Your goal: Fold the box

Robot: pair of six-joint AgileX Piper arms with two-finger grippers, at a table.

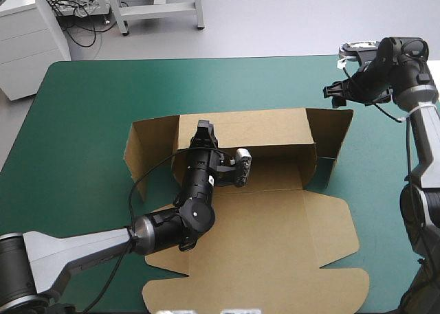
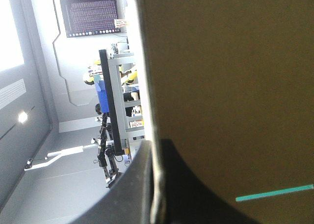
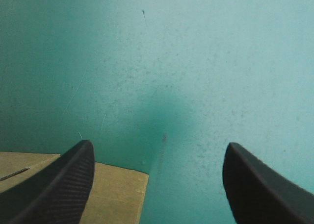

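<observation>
We find the jaws of the left gripper (image 1: 203, 130) clamped on the raised back wall of the box (image 1: 275, 245), mid-table, side flaps upright, lid lying flat; the right gripper (image 3: 158, 144) has jaws apart above the teal-green cover (image 1: 82, 121)

Bright, even light across the table (image 1: 82, 121), just soft shadows beside the walls of the box (image 1: 275, 252). Up close the board sits dim against white glare, and a soft shadow lies ahead of the right end effector (image 3: 158, 144).
</observation>
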